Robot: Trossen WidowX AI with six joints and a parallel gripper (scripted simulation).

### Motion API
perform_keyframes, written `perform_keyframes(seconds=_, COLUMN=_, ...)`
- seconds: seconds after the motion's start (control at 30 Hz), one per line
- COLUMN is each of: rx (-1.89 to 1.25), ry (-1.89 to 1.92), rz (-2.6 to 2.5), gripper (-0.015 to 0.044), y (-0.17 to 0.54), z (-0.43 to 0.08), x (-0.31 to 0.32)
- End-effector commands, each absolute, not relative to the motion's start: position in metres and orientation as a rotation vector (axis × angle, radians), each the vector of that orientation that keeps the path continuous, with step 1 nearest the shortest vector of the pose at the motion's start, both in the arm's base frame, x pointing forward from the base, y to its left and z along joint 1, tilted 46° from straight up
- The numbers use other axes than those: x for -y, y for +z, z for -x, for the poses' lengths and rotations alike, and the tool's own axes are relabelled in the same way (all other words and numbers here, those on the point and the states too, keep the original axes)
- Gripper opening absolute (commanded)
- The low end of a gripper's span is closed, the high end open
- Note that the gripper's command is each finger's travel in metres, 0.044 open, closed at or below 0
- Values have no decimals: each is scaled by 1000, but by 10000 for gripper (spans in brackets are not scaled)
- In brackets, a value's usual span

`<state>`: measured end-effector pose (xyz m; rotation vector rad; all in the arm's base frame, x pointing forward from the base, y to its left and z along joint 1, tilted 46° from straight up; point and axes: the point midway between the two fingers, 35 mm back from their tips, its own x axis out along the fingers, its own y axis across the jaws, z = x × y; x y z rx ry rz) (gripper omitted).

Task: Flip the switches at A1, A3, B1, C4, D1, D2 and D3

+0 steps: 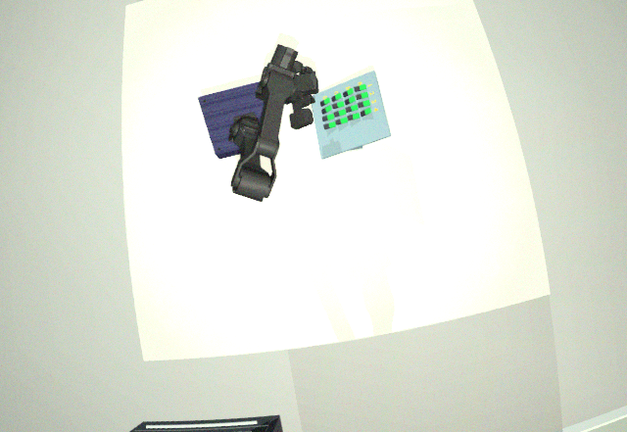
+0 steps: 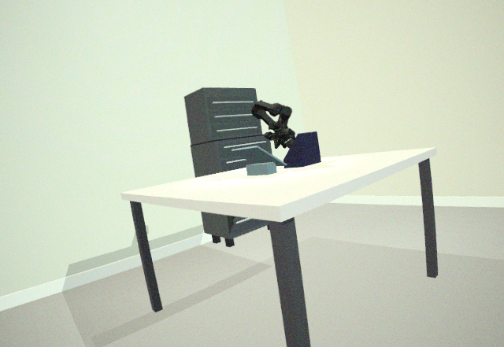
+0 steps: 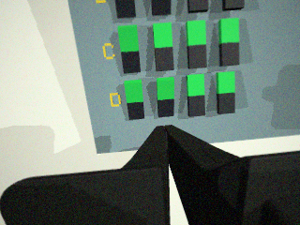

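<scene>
The light-blue sloped panel (image 1: 354, 136) (image 2: 260, 148) (image 3: 105, 127) carries rows of rocker switches, each half green and half black. In the wrist view, D1 (image 3: 134, 99), D2 (image 3: 165, 97), D3 (image 3: 196, 95) and C4 (image 3: 230, 42) show green on the far half and black on the near half. Row B shows only its near black ends there, and row A is out of view. In the top view, A1 (image 1: 361, 87) and A3 (image 1: 362, 104) show green at the far end. Which ends are raised is hard to tell. My gripper (image 3: 164, 133) is shut and empty, its tips appearing just short of D2; their height is unclear.
A dark blue ribbed block (image 1: 217, 123) (image 2: 305, 149) stands by the arm's base, on the near side of the panel. A small light-blue box (image 2: 260, 168) sits under the panel's raised side. The dark drawer cabinet (image 2: 227, 116) stands behind the table (image 2: 203, 197).
</scene>
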<state>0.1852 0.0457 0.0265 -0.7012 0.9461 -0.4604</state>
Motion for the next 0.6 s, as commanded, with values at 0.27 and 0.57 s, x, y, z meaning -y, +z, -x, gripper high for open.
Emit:
perform_keyframes(seconds=0.27, rx=-961, ry=-471, rz=692, gripper=0, y=18, z=-210, x=-21)
perform_keyframes(seconds=0.57, rx=-960, ry=-471, rz=693, gripper=0, y=14, z=-213, x=-17)
